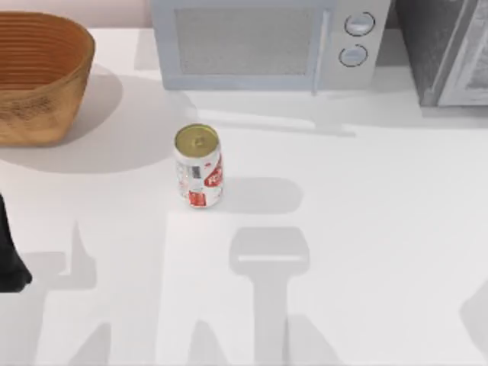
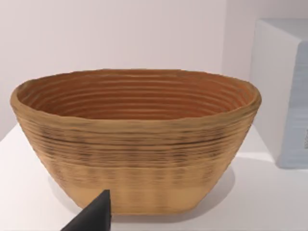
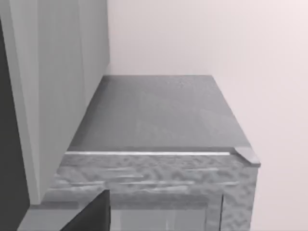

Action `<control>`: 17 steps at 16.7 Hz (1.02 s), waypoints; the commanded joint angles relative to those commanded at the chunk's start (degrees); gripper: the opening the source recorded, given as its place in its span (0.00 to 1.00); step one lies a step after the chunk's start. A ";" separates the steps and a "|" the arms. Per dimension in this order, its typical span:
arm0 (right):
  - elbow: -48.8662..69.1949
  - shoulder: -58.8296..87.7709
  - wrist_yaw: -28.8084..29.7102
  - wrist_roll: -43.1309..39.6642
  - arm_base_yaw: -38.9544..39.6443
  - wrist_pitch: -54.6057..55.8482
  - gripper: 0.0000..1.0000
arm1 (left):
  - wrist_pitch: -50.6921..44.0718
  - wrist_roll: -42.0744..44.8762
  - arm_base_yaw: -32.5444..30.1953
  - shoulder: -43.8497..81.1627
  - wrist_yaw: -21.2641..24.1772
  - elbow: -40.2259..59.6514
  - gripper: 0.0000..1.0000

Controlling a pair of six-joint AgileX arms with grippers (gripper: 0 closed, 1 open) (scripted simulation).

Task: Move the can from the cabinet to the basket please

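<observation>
The can [image 1: 198, 166] stands upright on the white table [image 1: 366, 229], gold top up, in front of the microwave and to the right of the basket [image 1: 34, 84]. The brown wicker basket [image 2: 134, 144] has nothing in it in the left wrist view, where a dark part of my left gripper [image 2: 94, 216] shows close in front of it. My left arm [image 1: 11, 263] is at the table's left edge, well left of the can. The dark grey speckled cabinet [image 1: 446, 53] stands at the back right. A dark part of my right gripper [image 3: 91, 214] shows facing the cabinet's top [image 3: 159, 115].
A light grey two-knob microwave [image 1: 267, 42] stands at the back centre between basket and cabinet, its side [image 2: 284, 96] beside the basket. Arm shadows fall on the table's near half [image 1: 267, 259].
</observation>
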 joint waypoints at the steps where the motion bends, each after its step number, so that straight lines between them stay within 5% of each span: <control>1: 0.31 0.13 2.90 -0.05 2.87 -0.18 1.00 | 0.00 0.00 0.00 0.00 0.00 0.00 1.00; 5: 1.20 0.47 19.55 -0.29 19.73 -1.15 1.00 | 0.00 0.00 0.00 0.00 0.00 0.00 1.00; 13: 0.02 -1.06 61.98 -0.64 62.29 -2.85 1.00 | 0.00 0.00 0.00 0.00 0.00 0.00 1.00; 17: -1.46 -2.46 75.45 -0.75 75.75 -3.19 1.00 | 0.00 0.00 0.00 0.00 0.00 0.00 1.00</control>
